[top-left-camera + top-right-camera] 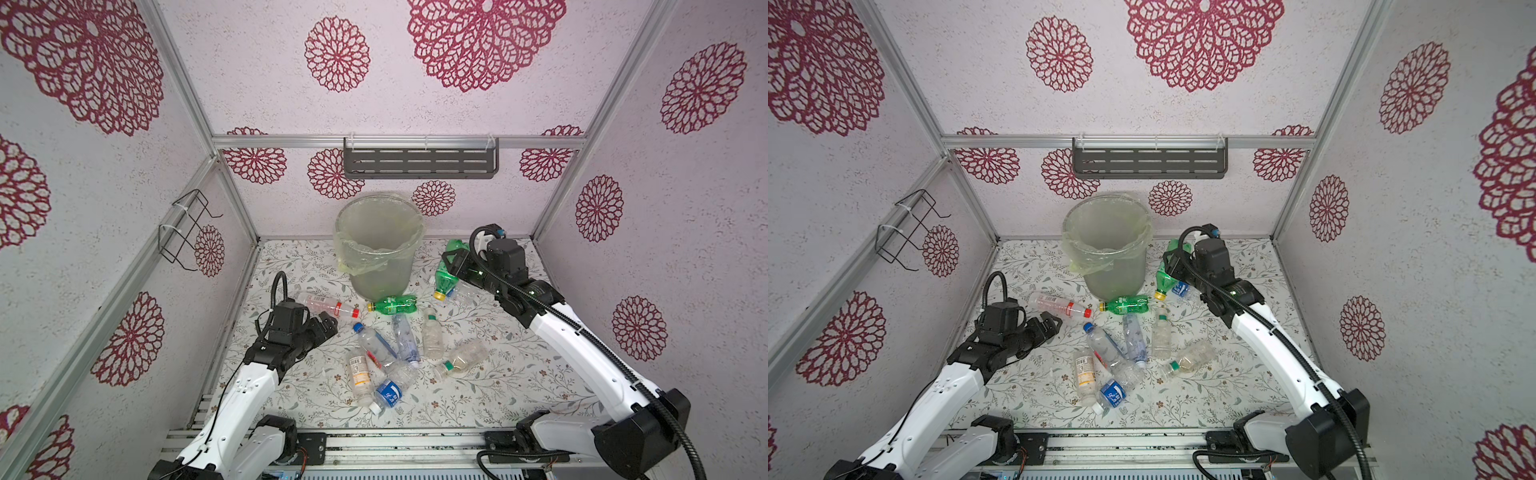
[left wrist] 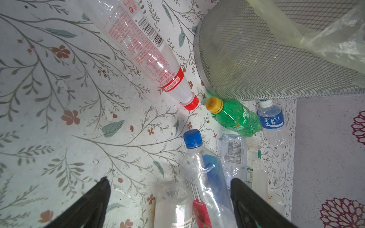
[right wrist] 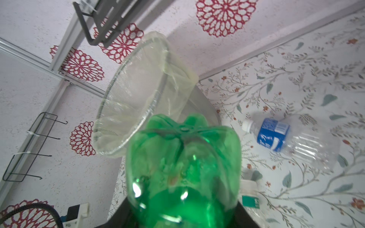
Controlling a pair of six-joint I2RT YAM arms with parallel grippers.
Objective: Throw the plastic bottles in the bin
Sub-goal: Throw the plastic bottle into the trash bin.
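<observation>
The bin (image 1: 378,278), a grey mesh bucket with a yellowish bag over its rim, stands at the back middle of the table. My right gripper (image 1: 453,259) is shut on a green bottle (image 1: 445,279) with a yellow cap, held tilted cap-down in the air just right of the bin; in the right wrist view its base (image 3: 183,158) hides the gripper (image 3: 183,213). My left gripper (image 1: 328,326) hangs open and holds nothing, just left of the pile. Several plastic bottles lie in front of the bin: a red-capped one (image 1: 328,305), a green one (image 1: 392,304), a blue-capped one (image 2: 199,167).
A clear bottle with a blue label (image 3: 276,136) lies on the table under the right arm. A dark slotted shelf (image 1: 419,162) hangs on the back wall above the bin. A black wire rack (image 1: 183,228) sticks out from the left wall.
</observation>
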